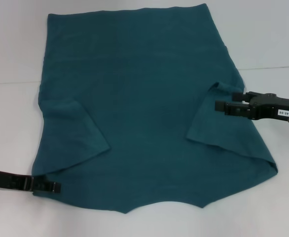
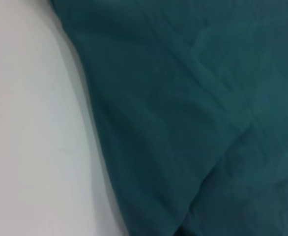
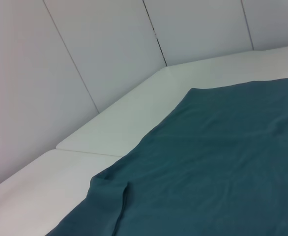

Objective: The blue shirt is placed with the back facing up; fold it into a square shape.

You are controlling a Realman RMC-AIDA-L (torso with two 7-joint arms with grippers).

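the right gripper (image 1: 218, 105) is reaching in from the right side at mid-height of the shirt, its jaws hovering over the edge of the folded-in right sleeve; they are wide open and raised above the cloth. the left gripper (image 1: 55, 187) is lying low on the bench (image 1: 11, 59) at the shirt's near left corner, its tip touching or just under the cloth edge below the left sleeve; how far its jaws are parted cannot be told from these views.

the shirt (image 1: 144, 98) is lying spread across the white bench, plain side up, with no lettering showing. both sleeves are lying folded inward over the body: the left one is forming a flap with a slanted edge on the left half, the right one a narrower flap on the right, just beside the right gripper. the neckline is showing as a shallow curve at the near edge, and the hem is lying straight along the far edge.

in the left wrist view the shirt (image 2: 193, 118) is filling most of the picture, with a soft crease running across it and bare bench (image 2: 31, 128) beside its edge. in the right wrist view the shirt (image 3: 222, 157) is lying flat with a small raised fold at its near edge, the bench (image 3: 134, 118) is showing a seam, and a pale panelled wall (image 3: 85, 49) is standing behind.
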